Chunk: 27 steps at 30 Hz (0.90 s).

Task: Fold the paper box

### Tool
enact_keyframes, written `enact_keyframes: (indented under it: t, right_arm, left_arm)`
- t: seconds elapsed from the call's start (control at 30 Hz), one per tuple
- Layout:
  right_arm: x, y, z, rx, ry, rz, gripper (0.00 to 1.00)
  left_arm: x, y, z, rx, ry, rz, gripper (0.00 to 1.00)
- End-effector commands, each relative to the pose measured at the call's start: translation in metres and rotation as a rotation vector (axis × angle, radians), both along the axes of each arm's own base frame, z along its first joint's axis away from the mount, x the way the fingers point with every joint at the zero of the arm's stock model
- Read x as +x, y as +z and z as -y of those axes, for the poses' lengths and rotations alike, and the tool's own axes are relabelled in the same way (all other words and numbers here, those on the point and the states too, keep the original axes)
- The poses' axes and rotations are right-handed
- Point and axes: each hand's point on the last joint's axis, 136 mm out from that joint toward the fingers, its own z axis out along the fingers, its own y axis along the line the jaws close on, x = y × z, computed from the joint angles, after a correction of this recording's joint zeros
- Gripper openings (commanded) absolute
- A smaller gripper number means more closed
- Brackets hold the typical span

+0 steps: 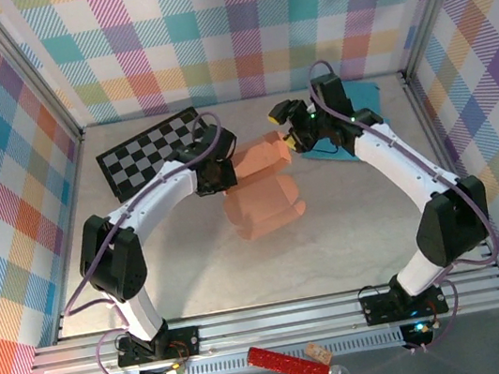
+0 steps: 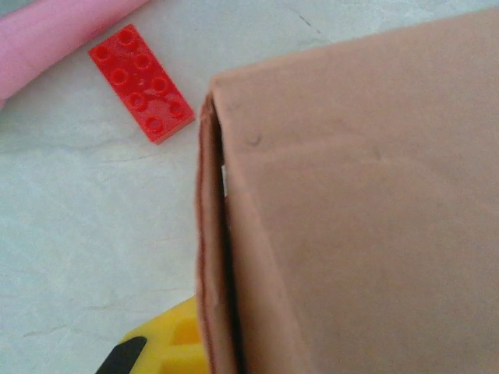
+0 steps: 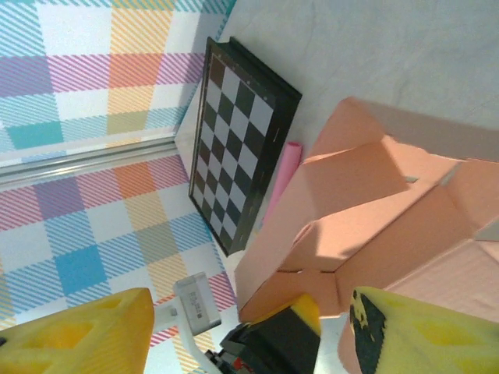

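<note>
paper box point(image 1: 265, 194) in left tool point(image 1: 214, 179); right tool point(image 1: 289, 129) just beside

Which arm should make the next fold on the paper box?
Right. The right pincer is open beside the upper flap, free to push it. The left pincer is shut on the left side of the paper box, so it probably serves better as the anchor.

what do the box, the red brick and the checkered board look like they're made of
paper box: thin matte salmon card, going by its creased folds and layered edge.
red brick: smooth moulded plastic with round studs on top.
checkered board: rigid, slightly shiny, with a black frame; plastic or coated wood, I cannot tell which.
</note>
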Motion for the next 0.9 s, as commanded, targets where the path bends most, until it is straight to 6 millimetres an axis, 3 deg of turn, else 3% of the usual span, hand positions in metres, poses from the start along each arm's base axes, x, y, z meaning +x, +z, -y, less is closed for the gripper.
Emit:
enact_keyframes:
  t: [0.0, 0.3, 0.73, 0.87]
  right_arm:
    - [0.0, -0.004, 0.003, -0.108, 0.056, -0.036, 0.64]
    - [0.02, -0.023, -0.016, -0.167, 0.163, -0.06, 0.58]
    - [-0.002, -0.054, -0.029, -0.24, 0.237, -0.107, 0.58]
    - [-0.004, -0.038, -0.019, -0.29, 0.228, -0.031, 0.6]
  left_arm:
    - [-0.021, 0.008, -0.006, 0.004, 0.007, -0.11, 0.0]
    - [-0.035, 0.013, -0.002, -0.037, -0.003, -0.178, 0.0]
    - [-0.031, 0.017, 0.004, -0.061, -0.007, -0.185, 0.0]
    - [-0.03, 0.016, 0.004, -0.063, -0.01, -0.189, 0.0]
